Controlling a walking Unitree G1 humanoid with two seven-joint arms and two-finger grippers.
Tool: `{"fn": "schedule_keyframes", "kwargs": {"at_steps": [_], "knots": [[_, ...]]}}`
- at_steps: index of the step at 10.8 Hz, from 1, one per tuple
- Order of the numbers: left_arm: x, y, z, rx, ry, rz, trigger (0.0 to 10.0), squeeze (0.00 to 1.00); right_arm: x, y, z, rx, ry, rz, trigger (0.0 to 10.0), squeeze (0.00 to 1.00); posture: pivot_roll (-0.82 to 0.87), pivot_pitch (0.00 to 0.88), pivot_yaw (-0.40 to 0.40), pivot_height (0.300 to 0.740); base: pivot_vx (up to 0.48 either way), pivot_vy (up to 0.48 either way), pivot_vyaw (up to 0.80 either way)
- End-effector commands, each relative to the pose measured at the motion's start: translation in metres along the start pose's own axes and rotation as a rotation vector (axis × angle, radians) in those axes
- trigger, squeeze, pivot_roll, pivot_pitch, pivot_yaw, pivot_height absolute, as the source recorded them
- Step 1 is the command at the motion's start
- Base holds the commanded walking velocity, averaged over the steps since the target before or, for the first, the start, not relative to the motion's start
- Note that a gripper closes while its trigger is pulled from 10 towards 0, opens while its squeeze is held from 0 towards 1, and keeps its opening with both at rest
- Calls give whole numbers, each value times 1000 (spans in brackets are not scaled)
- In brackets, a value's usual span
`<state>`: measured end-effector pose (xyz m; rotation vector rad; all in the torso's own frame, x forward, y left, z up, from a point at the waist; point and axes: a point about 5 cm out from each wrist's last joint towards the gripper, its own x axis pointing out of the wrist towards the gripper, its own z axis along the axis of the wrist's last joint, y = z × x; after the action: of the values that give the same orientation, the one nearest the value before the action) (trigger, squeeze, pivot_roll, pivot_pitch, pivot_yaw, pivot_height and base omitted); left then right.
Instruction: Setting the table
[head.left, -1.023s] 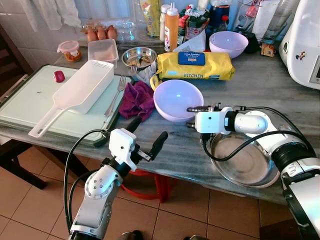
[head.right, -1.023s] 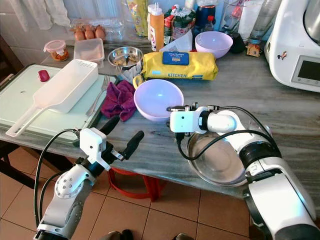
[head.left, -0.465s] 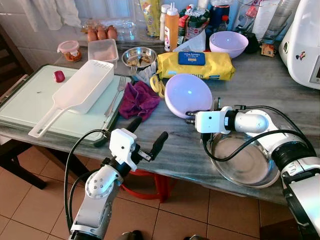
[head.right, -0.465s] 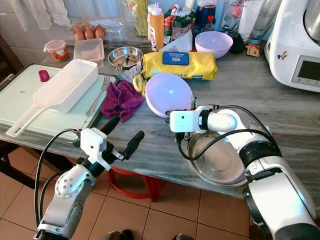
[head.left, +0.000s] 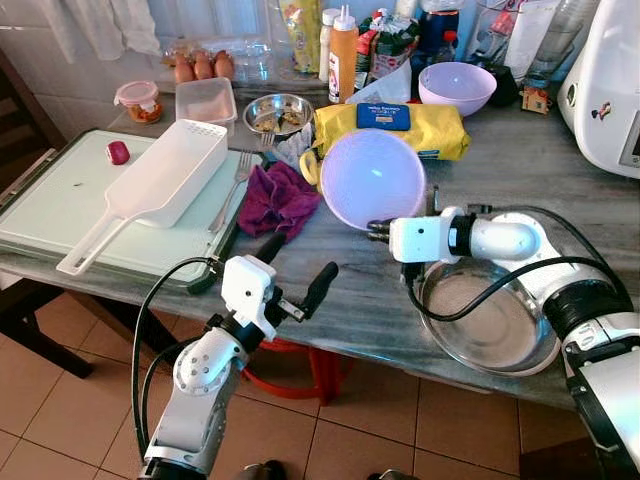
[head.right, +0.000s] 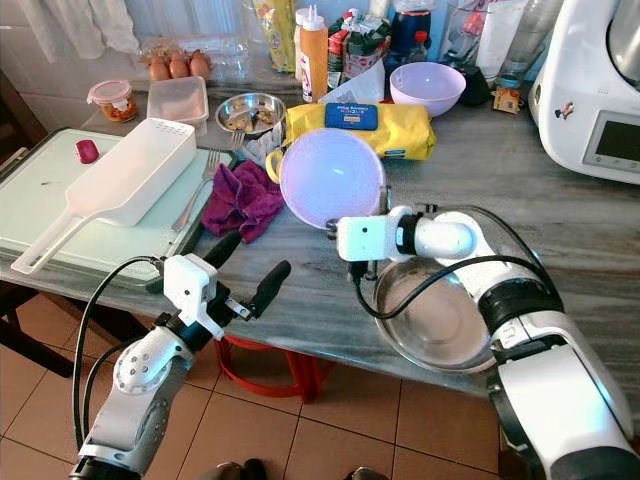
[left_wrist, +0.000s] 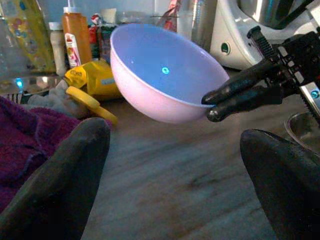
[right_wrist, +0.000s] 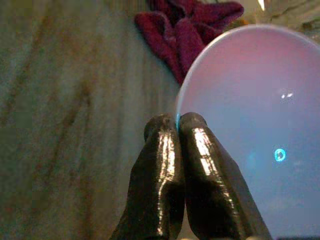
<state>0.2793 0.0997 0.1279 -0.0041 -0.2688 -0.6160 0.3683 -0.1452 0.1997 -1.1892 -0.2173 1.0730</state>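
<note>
Two black fingers of the right gripper (right_wrist: 176, 131) pinch the rim of a pale lilac plastic bowl (head.left: 373, 178), holding it lifted off the grey marble counter (head.left: 380, 300) and tipped so its hollow faces the robot's head. The bowl hangs in front of a yellow packet of kitchen wipes (head.left: 440, 132) and just beside a crumpled magenta cloth (head.left: 273, 198). Below the right arm, near the counter's front edge, sits a wide shiny steel bowl (head.left: 490, 325). A second lilac bowl (head.left: 456, 87) stands upright farther back among bottles. The left gripper (head.left: 295, 270) hovers at the counter's near edge with its fingers spread wide, gripping nothing; its wrist view looks across the marble at the raised bowl. On the robot's left lies a pale green tray (head.left: 50, 210) carrying a long white plastic scoop-shaped container (head.left: 150, 190) and a small red object (head.left: 118, 152), with a metal fork (head.left: 235, 185) along the tray's edge.
</note>
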Motion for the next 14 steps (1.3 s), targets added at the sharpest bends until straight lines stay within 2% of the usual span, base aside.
{"fn": "schedule_keyframes", "kwargs": {"at_steps": [1,2,4,8,10,14], "knots": [[0,0,-1,10,6,4,10000,0,-2,-11,8,-25,-35,-23,235,0,-120,143,42,740,0,0,0],[0,0,-1,10,5,5,10000,0,-3,-11,10,-14,-53,-17,2039,0,-121,141,42,740,0,0,0],[0,1,-1,10,4,5,10000,0,-2,-9,16,51,-96,-29,10000,0,-121,139,41,740,0,0,0],[3,0,-2,9,4,-3,10000,0,-8,-1,26,184,-115,-13,10000,0,-130,128,45,740,0,0,0],[3,-1,-2,6,4,-7,10000,0,-7,12,31,248,-119,1,10000,0,-132,130,45,740,0,0,0],[5,-3,-4,2,7,-14,10000,0,-11,29,34,307,-66,78,10000,0,-142,134,51,740,0,0,0]]}}
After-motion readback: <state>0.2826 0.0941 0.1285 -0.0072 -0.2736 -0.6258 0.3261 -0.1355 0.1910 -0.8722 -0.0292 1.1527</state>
